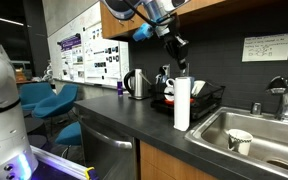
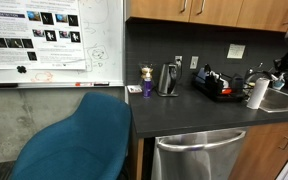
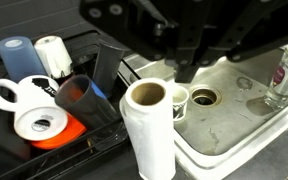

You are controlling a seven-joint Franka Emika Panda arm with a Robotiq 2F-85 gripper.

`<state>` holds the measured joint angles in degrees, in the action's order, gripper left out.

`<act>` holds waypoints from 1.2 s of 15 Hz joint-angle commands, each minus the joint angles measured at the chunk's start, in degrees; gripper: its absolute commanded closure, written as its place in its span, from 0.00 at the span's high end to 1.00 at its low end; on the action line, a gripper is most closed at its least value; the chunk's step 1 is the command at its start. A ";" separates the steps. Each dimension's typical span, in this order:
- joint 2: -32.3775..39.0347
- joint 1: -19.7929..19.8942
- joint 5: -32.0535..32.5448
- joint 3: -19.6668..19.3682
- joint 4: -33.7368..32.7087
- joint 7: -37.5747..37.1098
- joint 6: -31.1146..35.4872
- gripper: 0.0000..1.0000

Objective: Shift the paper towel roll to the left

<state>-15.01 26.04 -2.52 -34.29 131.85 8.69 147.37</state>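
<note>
Jaws hang above the paper towel roll (image 3: 149, 125), clear of it; they stand closed. Roll stands upright on the bench (image 1: 134, 115), just beside the sink (image 1: 264, 125) and near the black dish rack (image 1: 202, 98); the steel kettle (image 1: 136, 84) sits well apart along the bench. Judgement on handling: light, soft and compressible, with a grippy paper surface, so slip is unlikely. Being tall on a narrow base, it should tip easily under a high sideways push. The loose outer sheet may unwind. Suggested hold: one finger down the open cardboard core (image 3: 147, 95), the other outside the wall. If the span allows, clasp the body instead, fairly low. Squeeze gently, lift slightly and keep it vertical.
</note>
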 commanded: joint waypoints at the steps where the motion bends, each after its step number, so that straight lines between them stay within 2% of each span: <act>1: 4.56 -2.76 -6.35 -1.92 -4.96 3.16 -2.34 0.00; 5: 8.57 -3.77 -12.63 -2.29 -7.65 5.69 -6.32 0.00; 7: 10.23 -3.18 -13.80 -1.64 -8.37 5.58 -8.36 0.00; 17: 16.19 -0.85 -12.56 0.03 -12.76 2.59 -14.58 0.00; 18: 16.62 -0.67 -12.17 0.17 -13.26 1.94 -15.18 0.26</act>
<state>-0.35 24.06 -15.34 -35.15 121.29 12.41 135.12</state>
